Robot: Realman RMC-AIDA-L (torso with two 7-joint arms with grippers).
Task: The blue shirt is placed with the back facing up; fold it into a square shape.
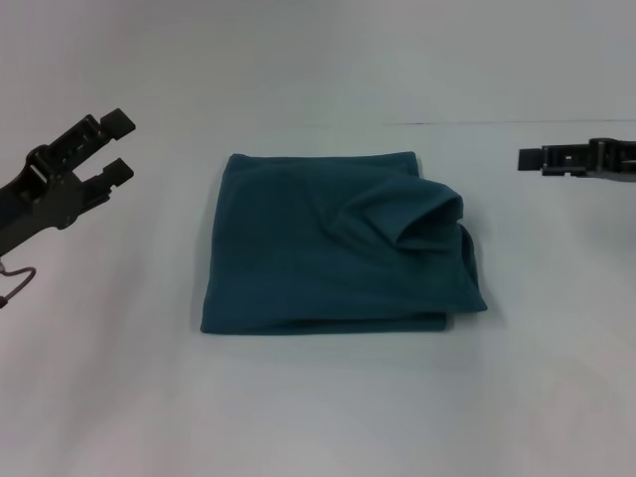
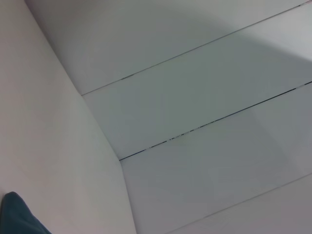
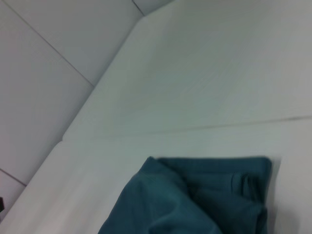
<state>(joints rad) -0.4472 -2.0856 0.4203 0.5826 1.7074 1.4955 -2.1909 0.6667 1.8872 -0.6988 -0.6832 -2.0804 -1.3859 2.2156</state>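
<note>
Shirt: the blue shirt (image 1: 338, 248) lies on the white table (image 1: 318, 407), folded to a rough square, mid-table between my two hands, touching neither.
Shirt shape: far, left and near edges look fairly straight; the right side doesn't. A loose puffed fold (image 1: 422, 214) stands up near the shirt's far-right corner, and the near-right corner bulges out past the edge.
Left hand: the left hand (image 1: 121, 147) hangs well apart from the shirt's left edge, fingers spread, holding nothing.
Right hand: the right hand (image 1: 532, 159) sits well apart from the shirt's far-right corner. I see it edge-on, so I can't tell if it's spread or pressed together.
Wrist views: left wrist cam catches only a tip of shirt cloth; right wrist cam shows the rumpled side of the shirt close up.
Stage: I judge the folding mostly done, w/ tidy-up of the right side maybe left.
Risk 1: the puffed fold could spring open or slump, since soft knit w/ trapped air won't hold a crease.
Risk 2: if I press or tug that side w/ the right hand, the layers underneath could slide and skew the square.
Risk 3: a pinch could grab one layer only and peel the fold back.
</note>
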